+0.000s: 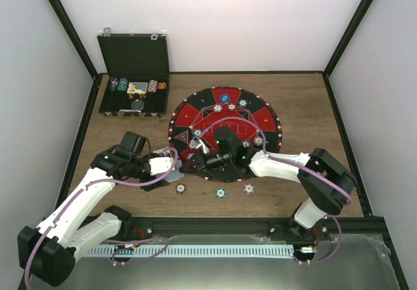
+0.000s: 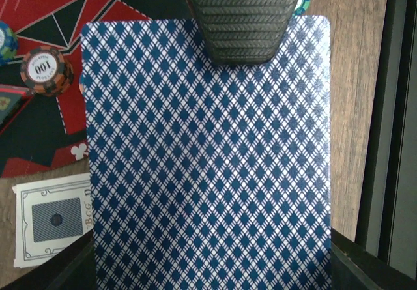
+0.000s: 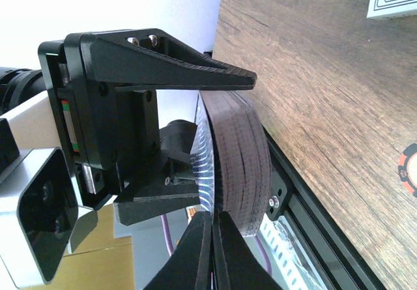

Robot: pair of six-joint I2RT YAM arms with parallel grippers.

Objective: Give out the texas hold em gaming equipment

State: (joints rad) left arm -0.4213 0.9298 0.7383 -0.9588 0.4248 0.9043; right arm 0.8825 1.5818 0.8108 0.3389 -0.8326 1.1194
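Left gripper (image 1: pixel 168 166): clamped on deck (image 3: pixel 244 166), at the near-left edge of mat (image 1: pixel 264 117).
Right gripper (image 3: pixel 212 217): pinched on top card (image 2: pixel 208 159).
Chips (image 1: pixel 221 192): three, just beside the near edge of mat.

On a wooden table (image 1: pixel 300 101), the left arm (image 1: pixel 98 186) and right arm (image 1: pixel 280 163) meet at a round red-and-black mat's (image 1: pixel 260 117) near-left rim, the left gripper (image 1: pixel 174 168) holding pale cards (image 1: pixel 167 160), three chips (image 1: pixel 221 192) just in front, an open black case (image 1: pixel 133 58) far left.

We see a deck of cards (image 2: pixel 208 173), blue diamond backs, held just left of the round mat (image 1: pixel 195 111), three striped chips (image 1: pixel 221 192) in a row just off its near edge
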